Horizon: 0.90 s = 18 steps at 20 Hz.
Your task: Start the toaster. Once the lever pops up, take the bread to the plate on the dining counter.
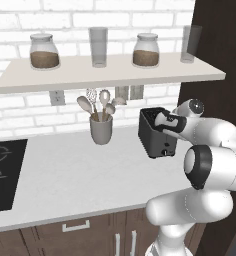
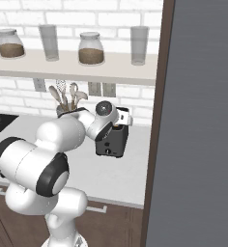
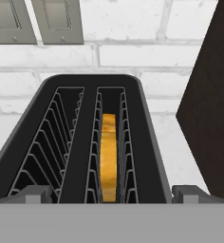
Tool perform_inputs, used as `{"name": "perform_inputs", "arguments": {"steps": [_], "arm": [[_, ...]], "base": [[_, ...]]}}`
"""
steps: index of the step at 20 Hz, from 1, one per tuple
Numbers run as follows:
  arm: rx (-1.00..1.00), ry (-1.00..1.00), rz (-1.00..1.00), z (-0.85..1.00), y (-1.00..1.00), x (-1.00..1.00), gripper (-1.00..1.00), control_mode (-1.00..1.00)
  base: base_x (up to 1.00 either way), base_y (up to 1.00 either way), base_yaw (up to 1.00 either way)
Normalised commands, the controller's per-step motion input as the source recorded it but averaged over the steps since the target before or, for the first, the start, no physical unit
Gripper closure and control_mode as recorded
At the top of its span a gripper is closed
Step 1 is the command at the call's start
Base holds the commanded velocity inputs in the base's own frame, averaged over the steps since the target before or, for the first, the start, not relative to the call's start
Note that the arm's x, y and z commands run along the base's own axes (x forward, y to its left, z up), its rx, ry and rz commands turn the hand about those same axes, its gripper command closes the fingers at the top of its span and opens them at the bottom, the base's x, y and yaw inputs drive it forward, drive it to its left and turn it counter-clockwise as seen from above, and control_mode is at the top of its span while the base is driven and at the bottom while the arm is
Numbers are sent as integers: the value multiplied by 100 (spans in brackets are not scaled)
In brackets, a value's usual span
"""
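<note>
The toaster (image 3: 92, 142) sat right under the hand, near the back of the pale table (image 1: 75, 175), close to the white brick wall (image 3: 133, 57). The fingers (image 3: 111, 193) were spread as wide as they go and held nothing — the right small grey tip stood past one side of the toaster's top, the left one over the left slot. The bread (image 3: 109, 156) stood on its thin edge, low down in the right slot, so it lay straight ahead of the fingers and a little below them. Its long side ran away from the hand, the same way the slots run. The left slot had no bread in it.

The toaster was a small black box with rounded corners and thin wire racks lining both slots. The bread was flat, golden yellow and a bit rough looking. On the front of the toaster a tiny pale knob (image 2: 107, 151) showed low down. I think the hand needed to go down the front to start it — the lever could not be made out.
</note>
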Motion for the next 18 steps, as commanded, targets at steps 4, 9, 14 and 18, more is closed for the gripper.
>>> {"name": "perform_inputs", "arguments": {"steps": [4, 9, 14, 18], "arm": [[0, 0, 0, 0, 0, 0, -100, -100], [0, 0, 0, 0, 0, 0, -100, -100], [0, 0, 0, 0, 0, 0, -100, -100], [0, 0, 0, 0, 0, 0, -100, -100]], "base": [[0, 0, 0], [0, 0, 0], [0, 0, 0], [0, 0, 0]]}}
